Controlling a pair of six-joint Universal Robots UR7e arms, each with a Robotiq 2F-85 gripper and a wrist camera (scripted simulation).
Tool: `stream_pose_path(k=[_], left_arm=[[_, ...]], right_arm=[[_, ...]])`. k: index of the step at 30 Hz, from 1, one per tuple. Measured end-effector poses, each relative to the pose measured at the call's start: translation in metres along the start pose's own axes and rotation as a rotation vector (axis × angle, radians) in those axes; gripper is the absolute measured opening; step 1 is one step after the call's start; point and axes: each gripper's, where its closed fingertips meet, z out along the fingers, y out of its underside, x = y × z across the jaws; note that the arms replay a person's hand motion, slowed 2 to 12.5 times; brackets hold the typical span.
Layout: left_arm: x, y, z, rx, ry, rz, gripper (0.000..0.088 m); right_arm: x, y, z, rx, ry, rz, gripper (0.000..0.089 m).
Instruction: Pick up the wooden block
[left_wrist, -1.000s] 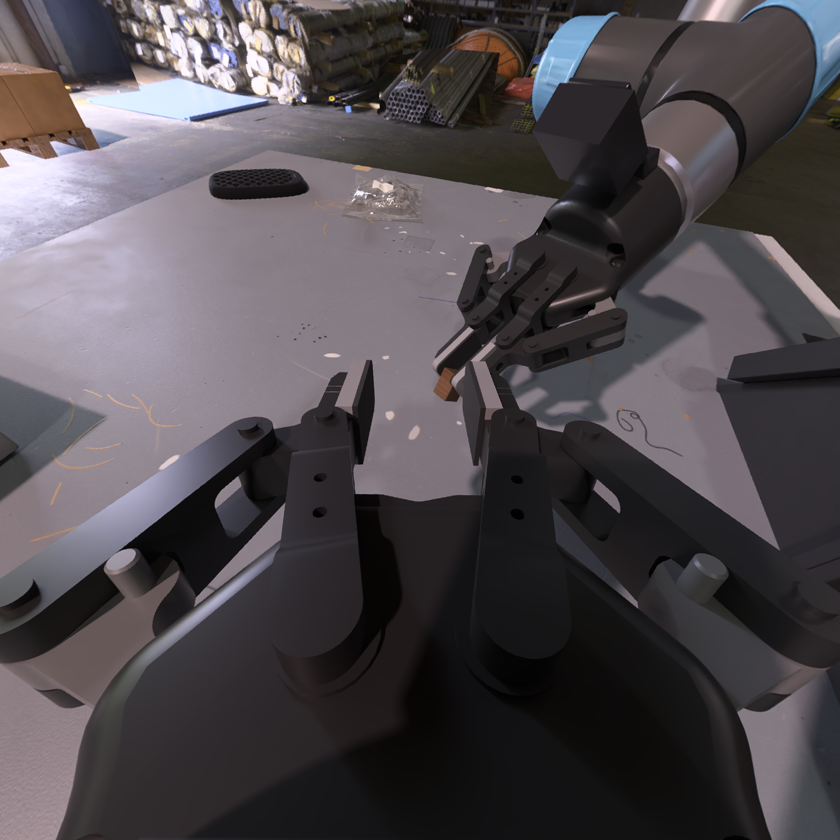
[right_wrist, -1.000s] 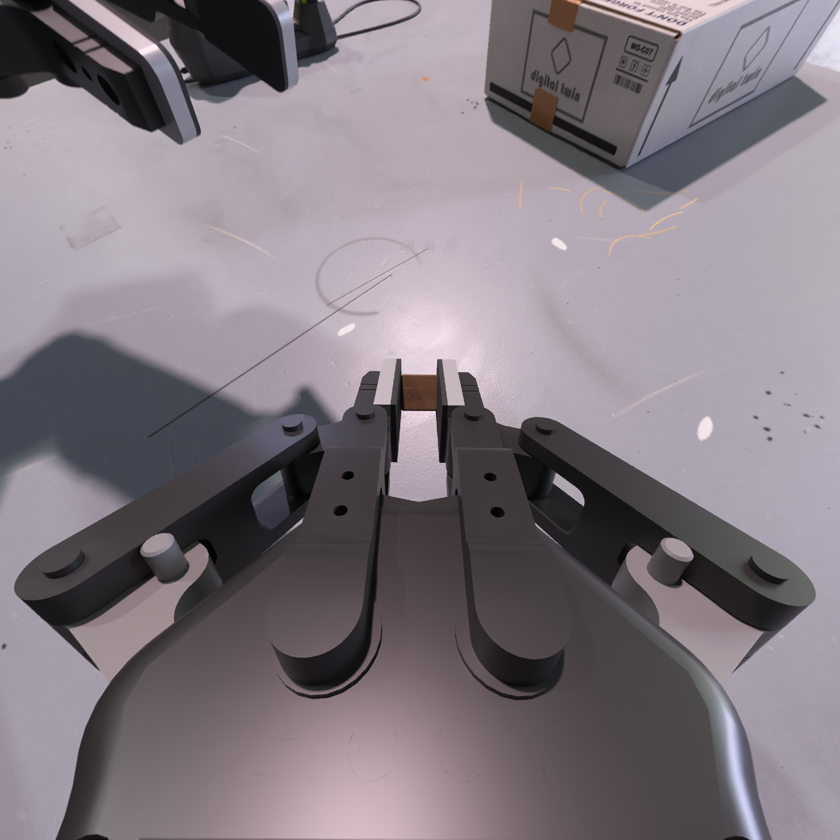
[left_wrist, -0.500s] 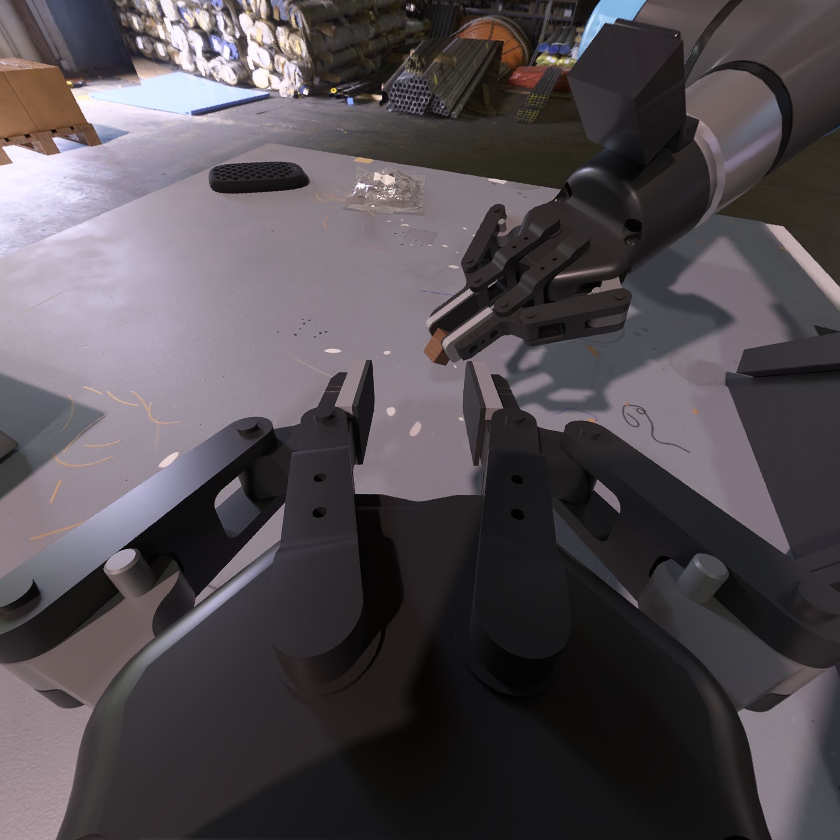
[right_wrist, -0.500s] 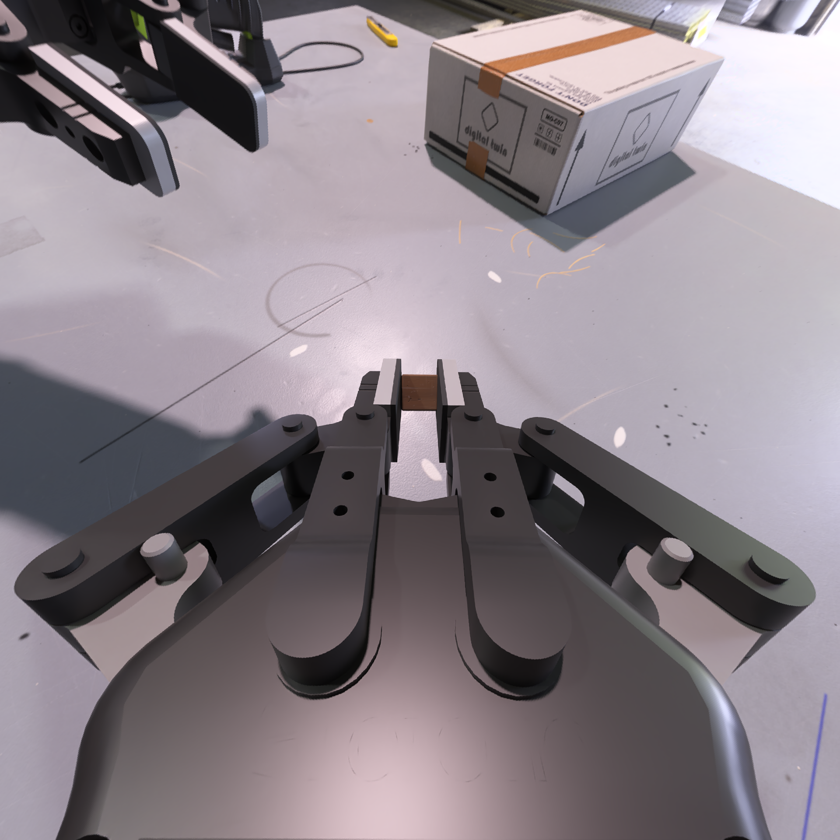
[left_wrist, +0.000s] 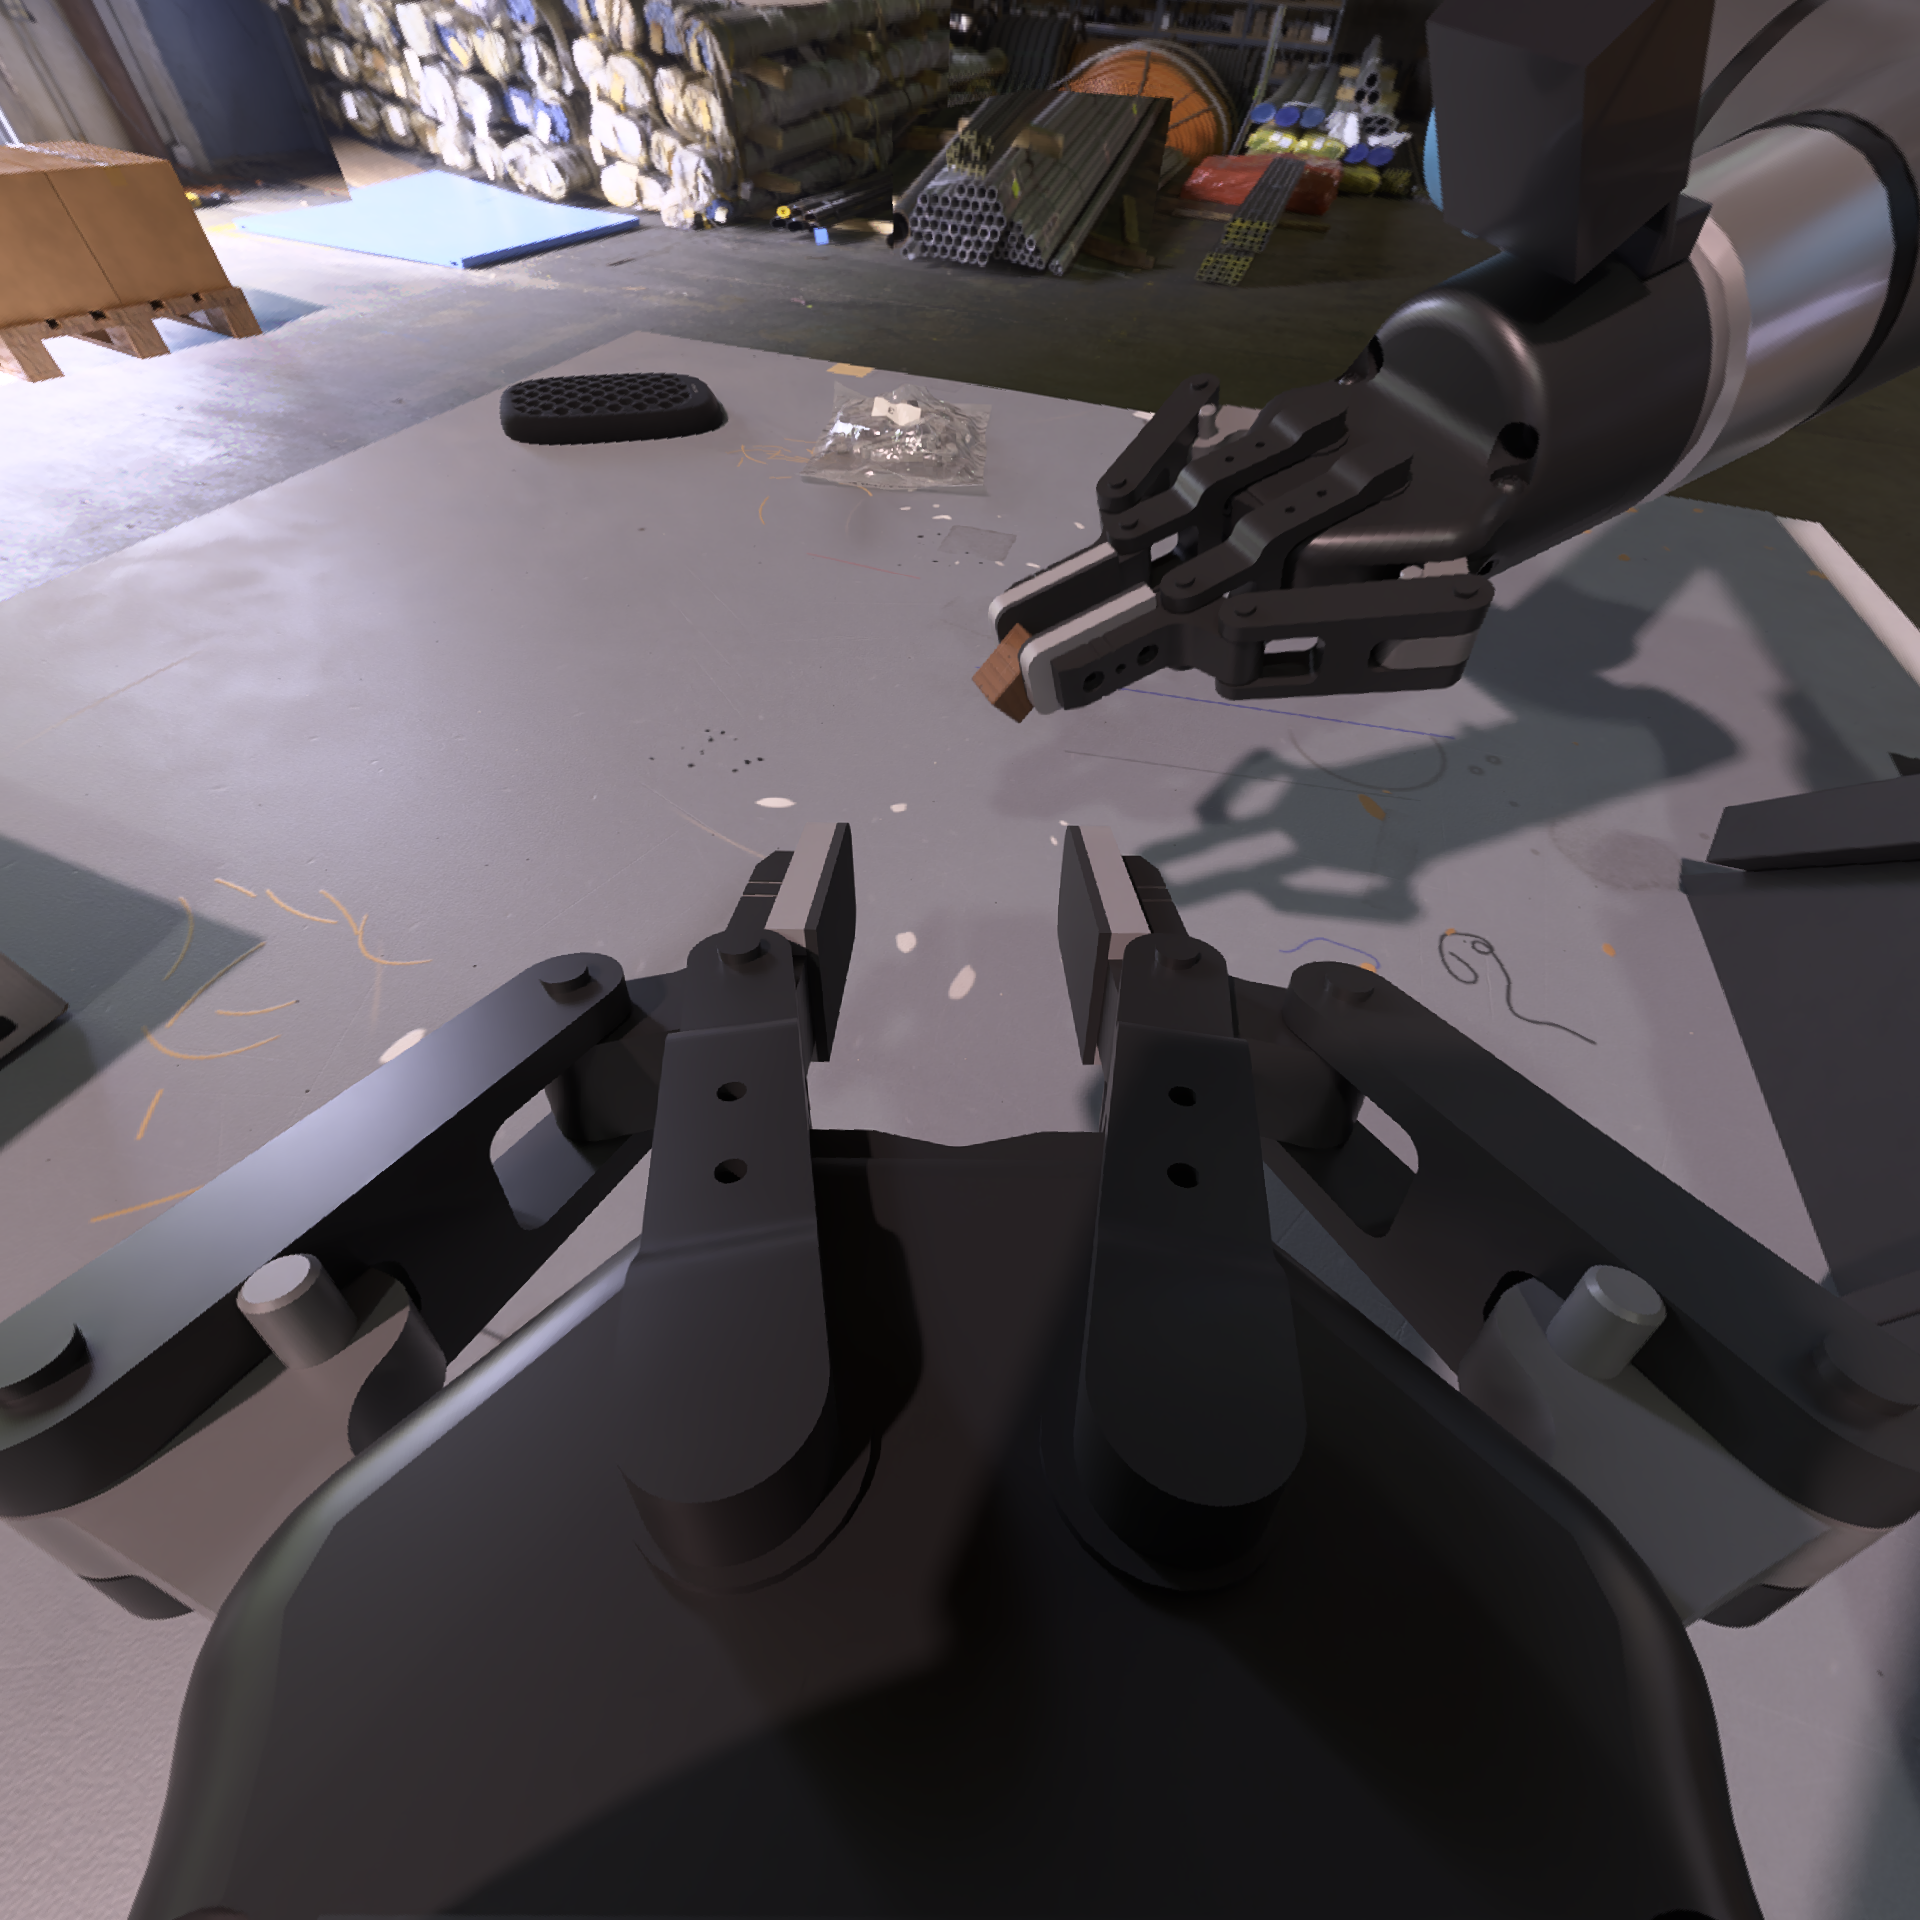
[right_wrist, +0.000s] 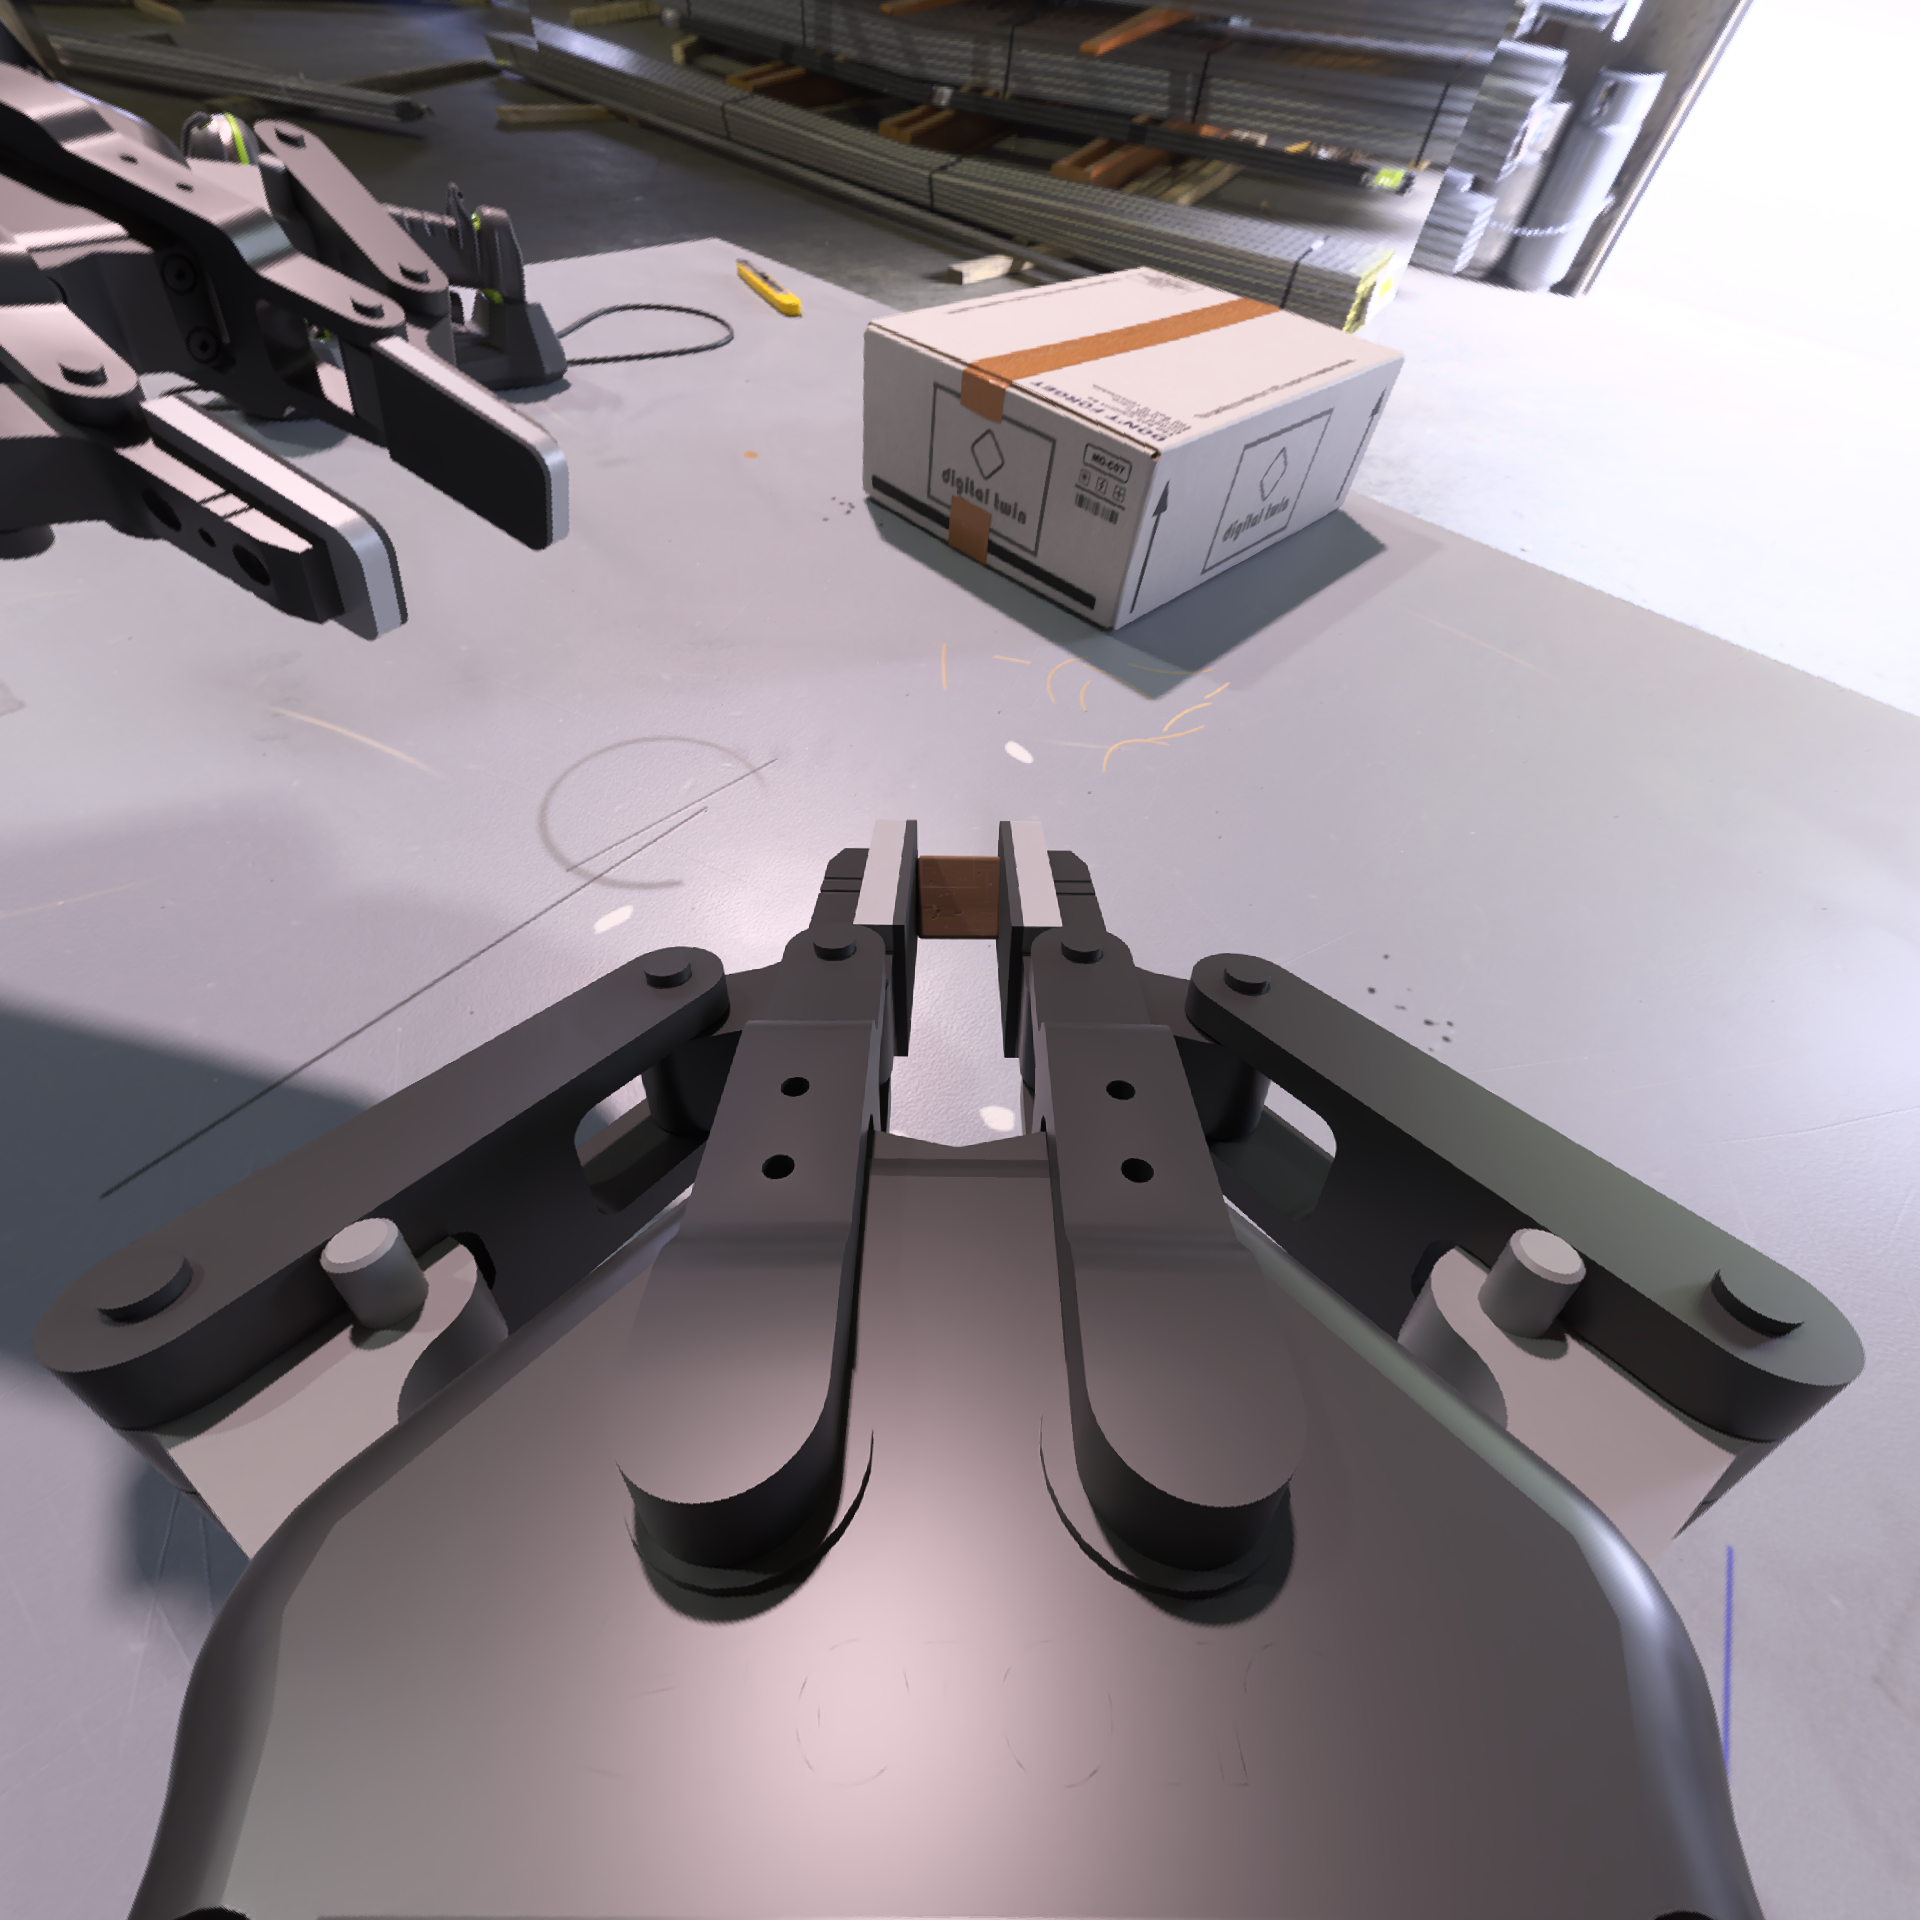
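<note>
My right gripper (right_wrist: 958, 878) is shut on the small brown wooden block (right_wrist: 958, 898), held between its fingertips well above the grey table (right_wrist: 1455, 883). In the left wrist view the same right gripper (left_wrist: 1023, 660) shows at the upper right with the wooden block (left_wrist: 1002, 684) sticking out of its tips, clear of the table (left_wrist: 416, 675). My left gripper (left_wrist: 956, 914) is open and empty, hovering above the table nearer than the block. It also shows in the right wrist view (right_wrist: 457, 540) at the upper left, open.
A white cardboard box with brown tape (right_wrist: 1122, 436) stands ahead of the right gripper. A yellow utility knife (right_wrist: 769, 289) and a black device with a cable (right_wrist: 499, 322) lie farther back. A black perforated pad (left_wrist: 613, 407) and a clear plastic bag (left_wrist: 902, 449) lie at the table's far side.
The right gripper has lifted the wooden block up off the table and tilted towards level. The left gripper has stayed open and still.
</note>
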Motion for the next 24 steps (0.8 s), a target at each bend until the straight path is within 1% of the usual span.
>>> stream_pose_path(k=[6,12,24], left_arm=[[0.0,0.0,0.001,0.0,-0.004,0.0,0.036],[-0.001,0.001,0.002,-0.001,-0.014,0.004,0.0359],[-0.002,0.001,0.005,0.001,-0.041,0.027,0.0359]], right_arm=[[0.008,-0.007,-0.005,0.03,0.035,0.006,0.0138],[0.013,-0.011,-0.008,0.048,0.055,0.014,0.0138],[0.017,-0.016,-0.011,0.062,0.064,0.012,0.0138]])
